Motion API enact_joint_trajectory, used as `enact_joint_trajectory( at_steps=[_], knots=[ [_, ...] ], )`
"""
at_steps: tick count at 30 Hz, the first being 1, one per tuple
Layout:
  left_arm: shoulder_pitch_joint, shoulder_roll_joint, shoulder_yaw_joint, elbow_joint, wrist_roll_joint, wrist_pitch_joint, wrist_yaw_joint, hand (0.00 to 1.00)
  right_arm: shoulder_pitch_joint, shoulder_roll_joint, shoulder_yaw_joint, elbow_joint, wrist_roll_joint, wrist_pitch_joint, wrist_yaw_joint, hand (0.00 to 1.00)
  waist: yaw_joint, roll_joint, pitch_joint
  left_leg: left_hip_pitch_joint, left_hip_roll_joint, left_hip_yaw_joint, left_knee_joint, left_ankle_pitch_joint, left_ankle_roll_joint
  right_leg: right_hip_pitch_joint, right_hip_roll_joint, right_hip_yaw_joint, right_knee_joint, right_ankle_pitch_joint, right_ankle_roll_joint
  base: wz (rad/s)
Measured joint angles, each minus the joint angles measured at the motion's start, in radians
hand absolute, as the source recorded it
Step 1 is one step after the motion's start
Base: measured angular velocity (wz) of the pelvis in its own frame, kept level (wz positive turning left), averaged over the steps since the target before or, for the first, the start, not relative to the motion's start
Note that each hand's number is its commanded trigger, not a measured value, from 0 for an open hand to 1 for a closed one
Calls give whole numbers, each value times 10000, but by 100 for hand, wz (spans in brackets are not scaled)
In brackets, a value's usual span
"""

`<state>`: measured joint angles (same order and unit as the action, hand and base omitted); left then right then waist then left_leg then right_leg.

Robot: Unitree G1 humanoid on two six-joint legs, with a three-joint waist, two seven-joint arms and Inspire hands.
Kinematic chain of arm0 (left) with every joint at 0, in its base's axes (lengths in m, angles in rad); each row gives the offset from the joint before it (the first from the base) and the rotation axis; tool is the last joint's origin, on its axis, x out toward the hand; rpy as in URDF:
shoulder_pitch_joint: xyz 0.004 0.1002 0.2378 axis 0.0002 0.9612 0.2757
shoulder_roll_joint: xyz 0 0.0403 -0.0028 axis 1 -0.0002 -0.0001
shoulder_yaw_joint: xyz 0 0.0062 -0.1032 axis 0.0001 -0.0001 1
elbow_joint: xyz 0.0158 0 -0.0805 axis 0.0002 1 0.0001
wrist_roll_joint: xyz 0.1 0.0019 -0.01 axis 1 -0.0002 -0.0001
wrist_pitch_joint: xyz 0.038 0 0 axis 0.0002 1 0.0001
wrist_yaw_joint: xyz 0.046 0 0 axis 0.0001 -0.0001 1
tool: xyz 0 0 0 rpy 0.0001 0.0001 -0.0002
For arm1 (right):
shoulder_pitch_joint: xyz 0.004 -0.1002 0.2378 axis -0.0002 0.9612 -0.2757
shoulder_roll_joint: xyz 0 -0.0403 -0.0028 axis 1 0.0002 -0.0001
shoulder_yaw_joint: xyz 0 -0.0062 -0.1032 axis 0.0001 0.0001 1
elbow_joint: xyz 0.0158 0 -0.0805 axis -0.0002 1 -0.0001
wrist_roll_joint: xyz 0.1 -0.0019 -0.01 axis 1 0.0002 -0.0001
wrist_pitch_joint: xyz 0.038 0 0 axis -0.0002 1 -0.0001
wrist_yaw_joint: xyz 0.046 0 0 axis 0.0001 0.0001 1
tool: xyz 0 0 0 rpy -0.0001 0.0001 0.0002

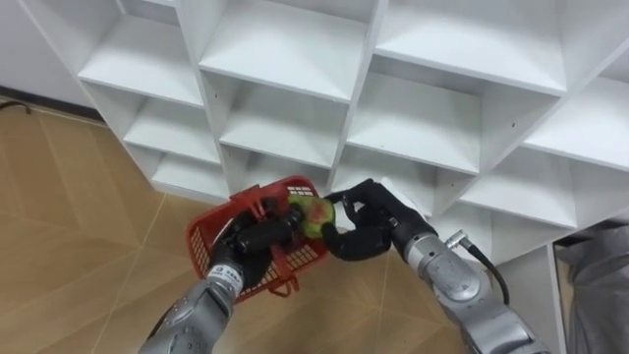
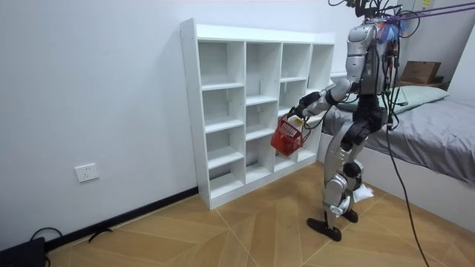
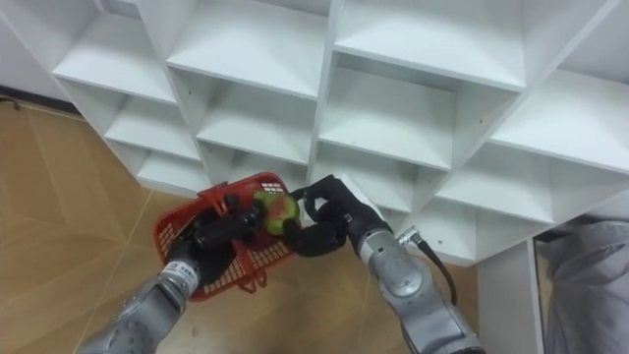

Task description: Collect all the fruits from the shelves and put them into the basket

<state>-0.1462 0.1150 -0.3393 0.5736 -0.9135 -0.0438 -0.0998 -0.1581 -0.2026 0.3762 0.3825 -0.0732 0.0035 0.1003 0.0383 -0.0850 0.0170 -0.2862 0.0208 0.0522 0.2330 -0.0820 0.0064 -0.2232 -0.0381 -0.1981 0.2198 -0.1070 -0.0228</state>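
OK, robot's on its feet on the wood floor (image 2: 223, 230), facing a white shelf unit (image 1: 285, 44) against the wall, both arms stretched fwd toward the lower compartments. Behind it, at the room view's right, a bed (image 2: 438, 126) w/ grey cover and a cardboard box (image 2: 421, 72) further back; a wall socket (image 2: 87, 172) sits low on the wall at the room view's left, well apart from the action. Down in the eye views: a red mesh basket (image 1: 211, 241) hangs tilted in front of the bottom shelves, close to the unit's front edges but can't tell if touching. Left hand (image 1: 257, 236) comes in from lower left, fingers curled tight round the basket's top rim or handle bar, can't tell which exactly. Right hand (image 1: 364, 231) reaches in from the right, fingers and thumb wrapped round a green-and-red fruit (image 1: 314, 214). The fruit is right at the basket's far rim, just beside the left hand's knuckles, over the basket's mouth, gripped, not lying inside.
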Motion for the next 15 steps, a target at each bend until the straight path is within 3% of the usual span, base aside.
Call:
enact_joint_trajectory(
  at_steps=[15],
  knots=[
    [173,95,-172,-55,7,23,-69,100,161,-73,20,0,-10,44,67,100,8,63,-4,5,5,2,-23,-2,-5,-14,6,0,4,-19,-8,0]
  ],
)
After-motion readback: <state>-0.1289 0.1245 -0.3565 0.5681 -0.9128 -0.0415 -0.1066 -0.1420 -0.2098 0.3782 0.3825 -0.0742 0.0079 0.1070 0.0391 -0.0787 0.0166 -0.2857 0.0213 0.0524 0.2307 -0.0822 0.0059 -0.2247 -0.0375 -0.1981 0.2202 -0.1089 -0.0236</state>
